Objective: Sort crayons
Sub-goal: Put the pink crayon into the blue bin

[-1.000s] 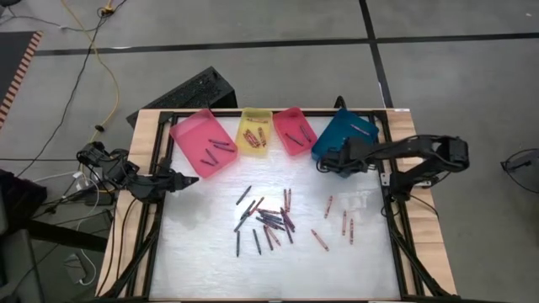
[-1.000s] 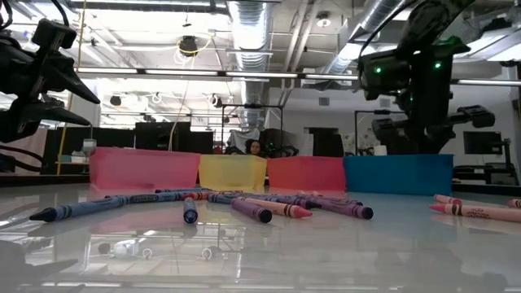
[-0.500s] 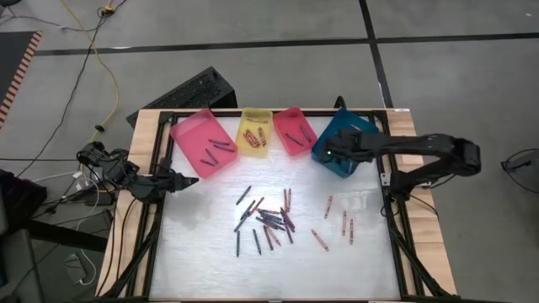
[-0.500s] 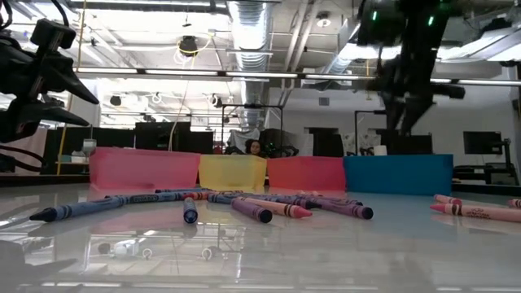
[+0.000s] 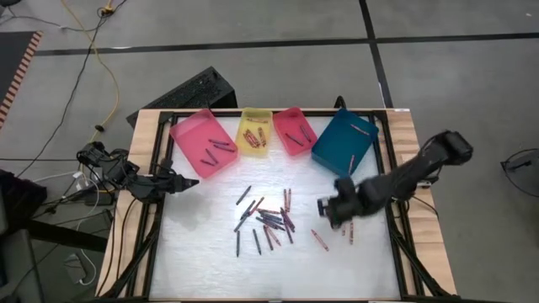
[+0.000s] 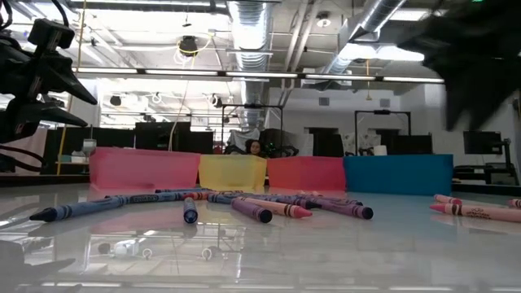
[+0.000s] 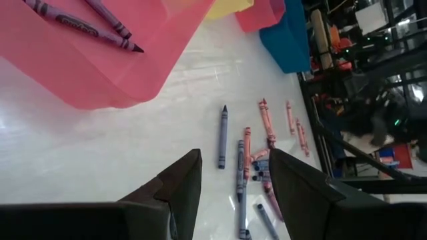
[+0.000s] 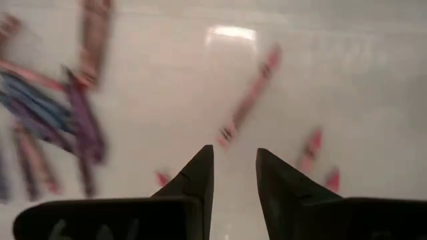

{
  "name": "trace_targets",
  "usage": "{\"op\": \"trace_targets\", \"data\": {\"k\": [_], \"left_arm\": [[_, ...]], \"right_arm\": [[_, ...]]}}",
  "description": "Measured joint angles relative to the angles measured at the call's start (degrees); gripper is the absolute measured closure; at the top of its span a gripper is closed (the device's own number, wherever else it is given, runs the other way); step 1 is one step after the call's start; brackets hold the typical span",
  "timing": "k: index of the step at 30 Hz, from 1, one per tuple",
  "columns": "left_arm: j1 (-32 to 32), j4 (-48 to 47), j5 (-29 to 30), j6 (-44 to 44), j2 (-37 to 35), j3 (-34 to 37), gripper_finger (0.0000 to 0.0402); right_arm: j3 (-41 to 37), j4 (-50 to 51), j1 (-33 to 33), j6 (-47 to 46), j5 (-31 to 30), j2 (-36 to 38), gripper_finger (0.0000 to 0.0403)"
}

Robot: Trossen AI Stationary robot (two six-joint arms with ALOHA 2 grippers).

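We are seeing a grey floor (image 5: 253,50) crossed by dark seams around the wooden-edged table (image 5: 147,126). A yellow cable (image 5: 99,50) is trailing beyond the table. Above the table, ceiling ducts (image 6: 252,24) and strip lights (image 6: 187,75) are showing.

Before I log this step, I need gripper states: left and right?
Left gripper: open, holding nothing.
Right gripper: open, empty, above the loose crayons.

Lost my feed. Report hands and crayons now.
Right hand open, empty, over red crayons right of centre. Left hand open, idle by pink tray. Main crayon pile unsorted mid-table. Nothing blocking.
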State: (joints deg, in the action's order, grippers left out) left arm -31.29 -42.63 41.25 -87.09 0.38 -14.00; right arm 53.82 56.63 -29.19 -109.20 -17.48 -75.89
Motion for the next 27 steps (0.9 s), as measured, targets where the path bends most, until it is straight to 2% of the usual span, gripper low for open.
{"op": "trace_targets", "data": {"k": [3,6,9,11,27], "left_arm": [[-0.01,0.0,-0.02,-0.32,-0.01,0.0,0.0236],[-0.02,0.02,-0.3,-0.49,-0.01,0.0,0.0236],[0.0,0.02,-0.31,-0.52,0.01,0.0,0.0236],[-0.02,0.04,-0.31,-0.52,-0.01,0.0,0.0236],[0.0,0.09,-0.39,-0.61,-0.01,0.0,0.0236]], "right_arm": [[-0.02,0.1,-5.58,-9.82,2.36,-4.47,0.0296],[-0.04,-0.4,-9.49,-16.67,7.4,-8.1,0.0295],[0.27,-2.01,-10.98,-17.46,12.58,-10.69,0.0295],[0.57,-2.24,-11.31,-17.89,13.87,-11.95,0.0295],[0.26,4.23,-11.25,-18.01,16.25,-13.45,0.0295]]}}
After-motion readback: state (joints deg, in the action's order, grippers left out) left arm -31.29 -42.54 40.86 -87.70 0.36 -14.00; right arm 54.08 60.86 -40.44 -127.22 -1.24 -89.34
